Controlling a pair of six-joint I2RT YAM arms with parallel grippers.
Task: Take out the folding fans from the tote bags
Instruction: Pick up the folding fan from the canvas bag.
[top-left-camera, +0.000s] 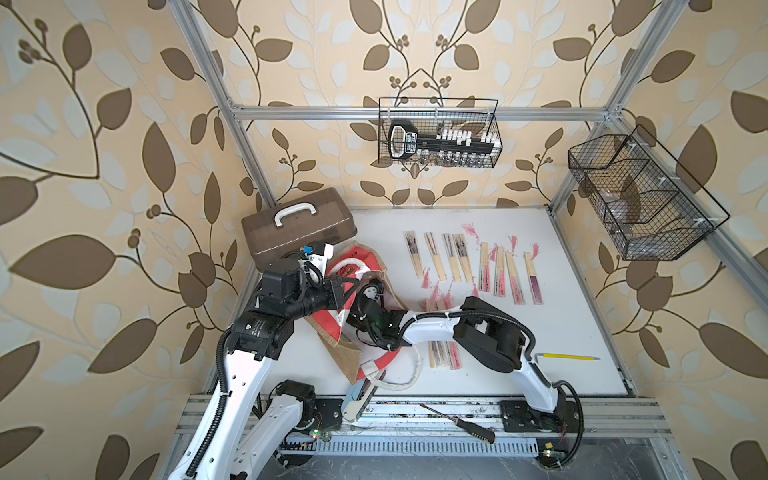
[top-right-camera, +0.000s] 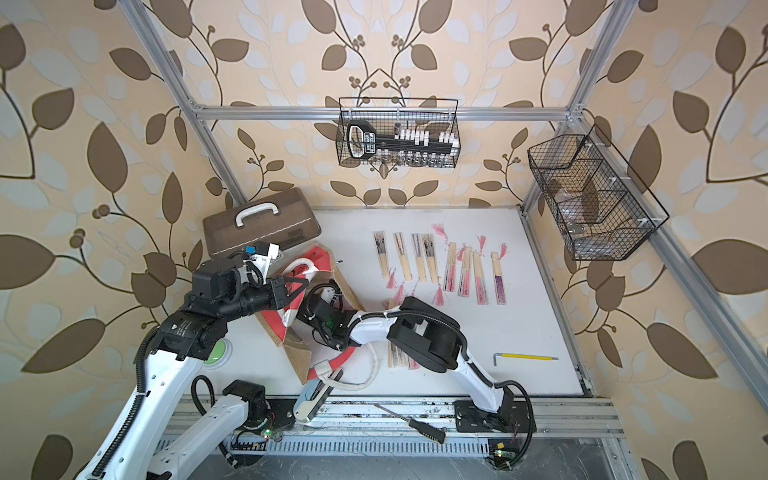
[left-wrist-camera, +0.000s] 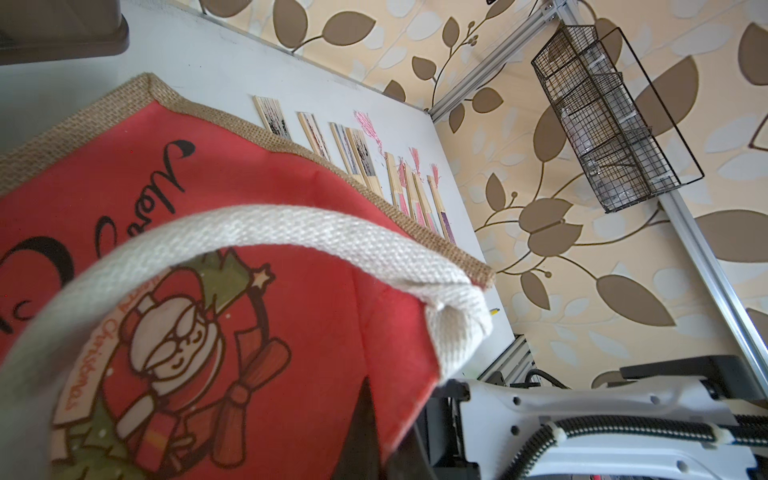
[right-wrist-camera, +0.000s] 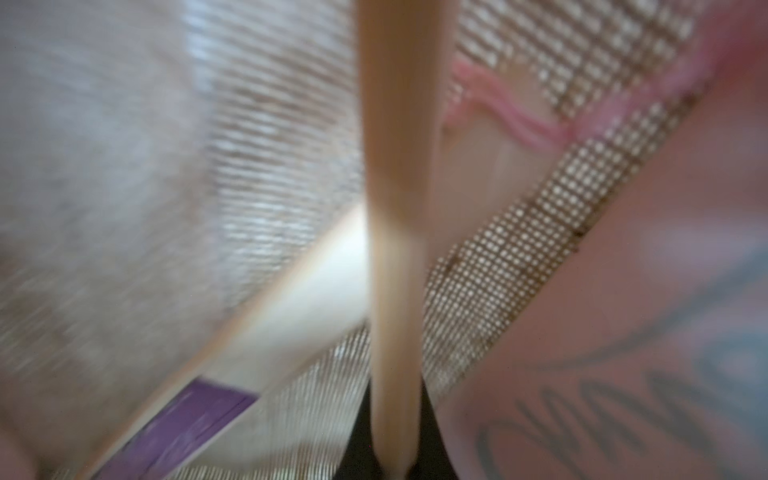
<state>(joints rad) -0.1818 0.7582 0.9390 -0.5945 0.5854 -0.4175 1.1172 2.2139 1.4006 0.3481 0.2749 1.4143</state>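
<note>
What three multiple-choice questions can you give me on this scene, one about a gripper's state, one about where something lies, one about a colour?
1. The right gripper, reaching into the brown jute tote bag with red panels, is: A open; B shut on a pale bamboo folding fan; C shut on nothing.
2. The yellow-handled hex key lies: A on the white table; B in the bag; C on the floor.
3. The paper of the fan at the right-hand end of the far row is: A green; B orange; C purple.

Answers: B, the right wrist view shows a bamboo rib clamped between the fingers; A, in both top views it rests on the bare tabletop; C, its printed part is purple.
</note>
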